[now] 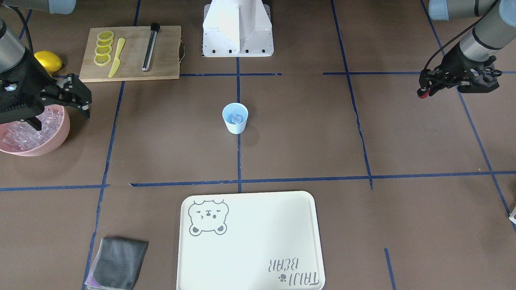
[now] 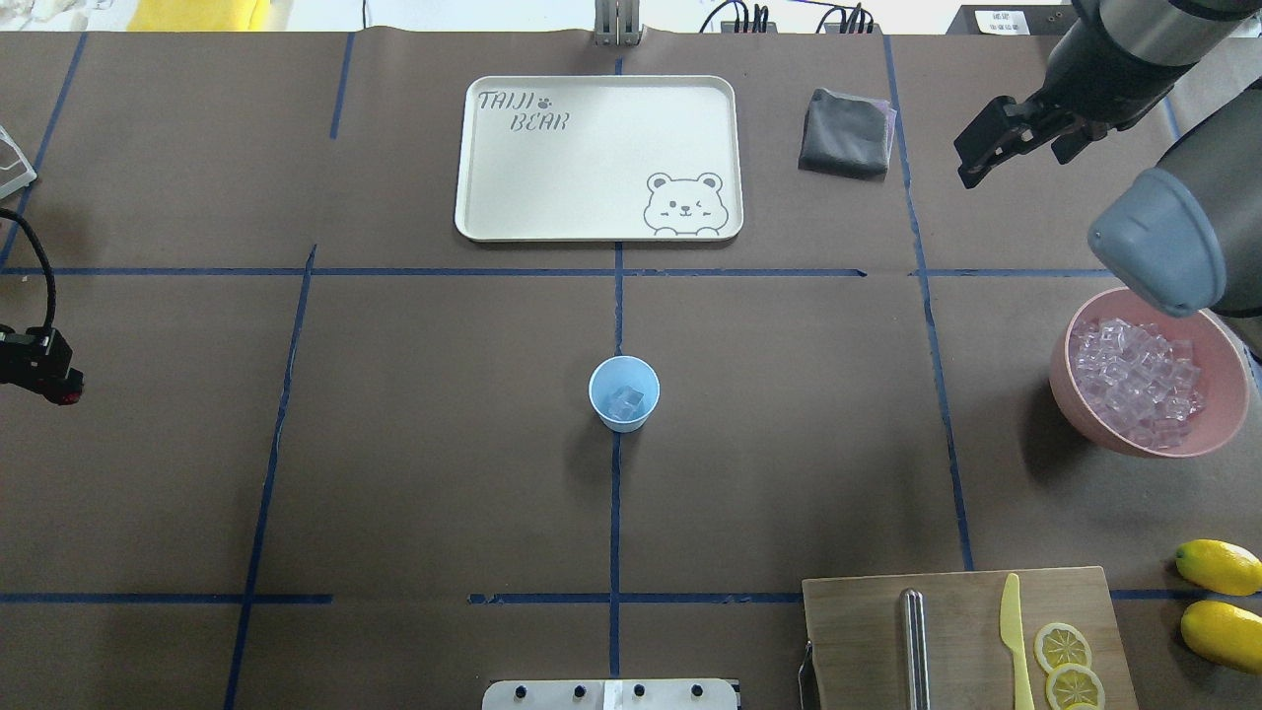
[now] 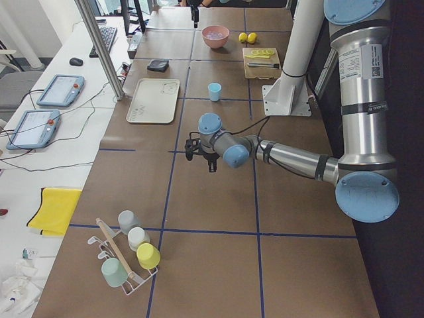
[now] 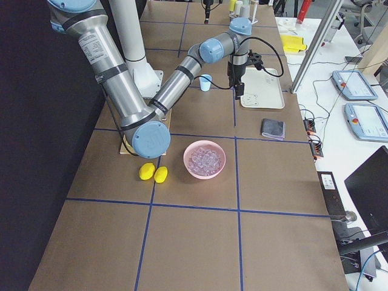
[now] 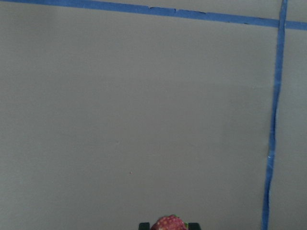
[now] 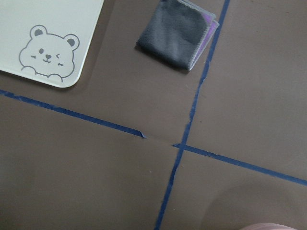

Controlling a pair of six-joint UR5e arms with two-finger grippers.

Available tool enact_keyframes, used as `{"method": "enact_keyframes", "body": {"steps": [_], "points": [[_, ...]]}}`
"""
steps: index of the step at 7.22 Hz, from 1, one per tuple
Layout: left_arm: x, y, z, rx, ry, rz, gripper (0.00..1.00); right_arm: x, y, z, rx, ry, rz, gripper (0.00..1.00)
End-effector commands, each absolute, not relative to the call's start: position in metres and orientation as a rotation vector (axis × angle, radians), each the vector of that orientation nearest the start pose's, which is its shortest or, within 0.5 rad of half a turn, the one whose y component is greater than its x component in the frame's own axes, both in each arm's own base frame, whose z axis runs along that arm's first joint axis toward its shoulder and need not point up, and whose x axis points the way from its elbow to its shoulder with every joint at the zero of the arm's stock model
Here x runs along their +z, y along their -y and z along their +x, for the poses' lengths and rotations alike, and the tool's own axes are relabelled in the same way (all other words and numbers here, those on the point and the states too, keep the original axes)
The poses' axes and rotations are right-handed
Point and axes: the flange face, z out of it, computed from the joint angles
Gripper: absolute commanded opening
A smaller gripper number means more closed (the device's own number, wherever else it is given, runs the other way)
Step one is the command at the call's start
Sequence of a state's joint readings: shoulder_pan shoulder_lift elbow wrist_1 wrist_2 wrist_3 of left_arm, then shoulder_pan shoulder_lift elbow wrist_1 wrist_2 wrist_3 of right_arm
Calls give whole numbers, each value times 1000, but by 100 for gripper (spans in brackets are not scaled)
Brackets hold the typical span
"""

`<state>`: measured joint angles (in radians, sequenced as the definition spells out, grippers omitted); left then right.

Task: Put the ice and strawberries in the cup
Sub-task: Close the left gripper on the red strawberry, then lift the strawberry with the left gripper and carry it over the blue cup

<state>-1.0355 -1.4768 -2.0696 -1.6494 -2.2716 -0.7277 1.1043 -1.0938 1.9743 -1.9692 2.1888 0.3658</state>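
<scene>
One small, tapered, pale light-blue plastic cup (image 2: 623, 392) stood upright at the middle of the brown table (image 2: 444, 444). Clear glassy ice cubes (image 2: 626, 400) lay in its bottom. One showed plainly, but a firm count could not be made.

One small red strawberry-shaped piece (image 5: 169, 224) was noted well to the robot's left of the cup. It was held above the table at the tip of the left gripper (image 1: 423, 90), whose fingers were drawn in tight upon it. Only the strawberry's red end showed in the exterior views, and the wrist view cut it off at the lower edge.

The right gripper (image 1: 62, 117) hung well to the robot's right of the cup, its fingers spread wide and empty. On that same side stood one round pink bowl (image 2: 1063, 385) heaped with more ice cubes, too many to count. The right arm hid part of the bowl.

Right of the cup and nearer the robot lay one wooden cutting board (image 1: 161, 60). It bore four lemon slices (image 1: 103, 50), one yellow plastic knife (image 1: 117, 58) and one metal rod with a black cap (image 1: 150, 47). The overhead view cut the board off at its lower edge. Two whole yellow lemons (image 2: 1218, 567) lay just beside the board.

Beyond the cup from the robot lay one cream rectangular tray with a bear drawing (image 2: 592, 148). One folded grey cloth (image 2: 846, 133) lay to the robot's right of the tray.
</scene>
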Motion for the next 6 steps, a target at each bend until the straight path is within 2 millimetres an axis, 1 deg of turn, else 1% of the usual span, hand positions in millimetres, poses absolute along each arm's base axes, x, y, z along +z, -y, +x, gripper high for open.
{"method": "enact_keyframes", "body": {"steps": [1, 2, 3, 4, 5, 6], "points": [[365, 441, 171, 4, -790, -16, 0, 302, 552, -132, -310, 689, 185, 100], [336, 452, 181, -8, -783, 11, 0, 325, 552, -111, -328, 672, 178, 100], [304, 449, 216, -28, -815, -4, 0, 356, 546, -91, -343, 681, 155, 100], [270, 437, 269, -32, -834, -21, 0, 381, 546, -64, -338, 712, 134, 100], [246, 429, 306, -31, -832, -3, 0, 411, 540, -46, -326, 746, 100, 100], [227, 429, 339, -43, -831, -3, 0, 429, 543, -23, -335, 748, 102, 100]]}}
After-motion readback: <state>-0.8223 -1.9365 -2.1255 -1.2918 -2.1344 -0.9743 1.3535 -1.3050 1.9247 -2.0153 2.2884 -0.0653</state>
